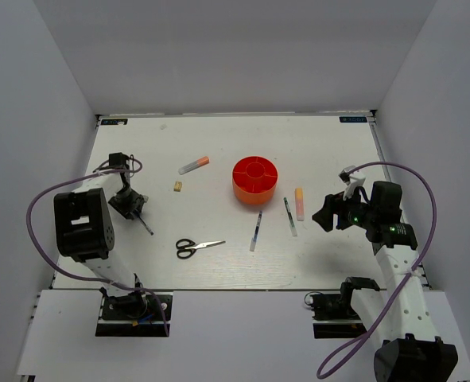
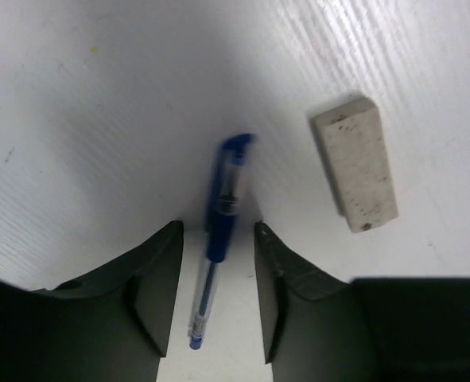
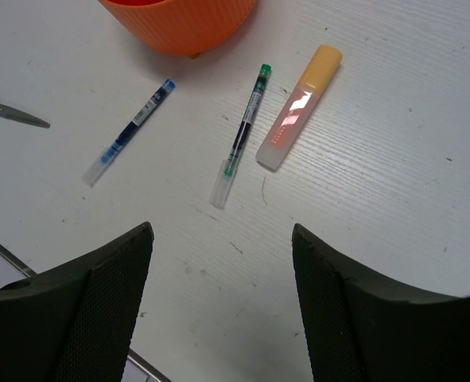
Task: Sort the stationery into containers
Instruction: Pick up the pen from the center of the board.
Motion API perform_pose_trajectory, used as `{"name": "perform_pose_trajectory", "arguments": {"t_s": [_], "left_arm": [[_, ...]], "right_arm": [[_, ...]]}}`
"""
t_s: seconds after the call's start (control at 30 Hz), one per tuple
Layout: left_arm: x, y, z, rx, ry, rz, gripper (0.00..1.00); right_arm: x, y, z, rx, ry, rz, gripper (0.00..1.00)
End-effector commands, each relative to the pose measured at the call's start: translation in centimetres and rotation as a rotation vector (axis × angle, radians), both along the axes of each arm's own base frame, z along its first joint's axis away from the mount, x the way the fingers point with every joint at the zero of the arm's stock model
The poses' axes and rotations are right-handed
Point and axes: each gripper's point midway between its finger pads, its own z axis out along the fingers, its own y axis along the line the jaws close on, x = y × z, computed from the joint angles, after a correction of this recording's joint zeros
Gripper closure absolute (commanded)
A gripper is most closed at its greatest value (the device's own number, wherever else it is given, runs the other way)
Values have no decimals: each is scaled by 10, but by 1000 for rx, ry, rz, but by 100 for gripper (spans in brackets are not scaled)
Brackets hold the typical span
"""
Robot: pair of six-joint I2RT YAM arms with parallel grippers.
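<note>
My left fingers [image 2: 151,286] stand released astride a blue clear-barrelled plastic pen [image 2: 221,231] on the white tabletop [image 2: 75,119]. My right fingers [image 3: 91,310] hang released, holding nothing.

My left arm [image 1: 83,227] reaches out over the left side of the table. My left claw [image 2: 217,235] points steeply down, its jaws parted by a narrow gap. My right arm [image 1: 394,239] leans inward. My right claw [image 3: 220,235] tilts down and forward, its jaws spread wide.
</note>
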Motion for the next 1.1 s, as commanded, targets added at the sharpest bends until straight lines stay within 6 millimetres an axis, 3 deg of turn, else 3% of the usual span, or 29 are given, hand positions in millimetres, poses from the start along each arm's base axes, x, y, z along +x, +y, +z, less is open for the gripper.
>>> {"name": "perform_pose_trajectory", "arguments": {"t_s": [0.0,0.23,0.33,0.5,0.57,0.63,0.67,0.7,0.77,0.8,0.83,0.87,0.93,0.97,1.03,1.07], "left_arm": [[-1,7,-7,18,40,1,53],[-11,4,-14,0,82,-14,91],[-10,-3,-11,-32,72,-40,100],[12,-29,31,-72,-66,-148,100],[21,-47,60,-67,-163,-229,100],[30,-74,81,-70,-227,-343,100],[31,-103,101,-76,-293,-437,100],[40,-116,120,-71,-356,-504,100],[46,-159,148,-78,-464,-644,100],[56,-178,169,-85,-547,-724,100],[59,-189,178,-64,-586,-796,100],[66,-227,199,-61,-697,-925,100],[67,-258,206,-12,-768,-1104,100],[77,-279,217,10,-853,-1136,100],[84,-296,235,53,-911,-1187,100],[95,-302,232,73,-920,-1181,100]], "right_arm": [[7,-2,16,-15,-45,-3,27],[7,-2,16,-18,-42,-6,27],[6,-2,16,-16,-46,-3,27],[6,-1,17,-13,-46,-1,23],[6,-1,16,-12,-43,-1,22],[6,-1,15,-13,-45,2,22],[5,0,15,-11,-43,3,29],[6,1,16,-9,-49,11,36],[6,1,15,-6,-48,12,60],[6,1,14,-6,-45,13,82],[6,1,13,-7,-48,12,89],[7,0,11,-10,-49,8,93],[9,-3,11,-21,-59,-4,93],[9,-3,9,-22,-52,-7,93],[10,-5,8,-28,-54,-14,93],[11,-5,8,-28,-54,-16,93]]}}
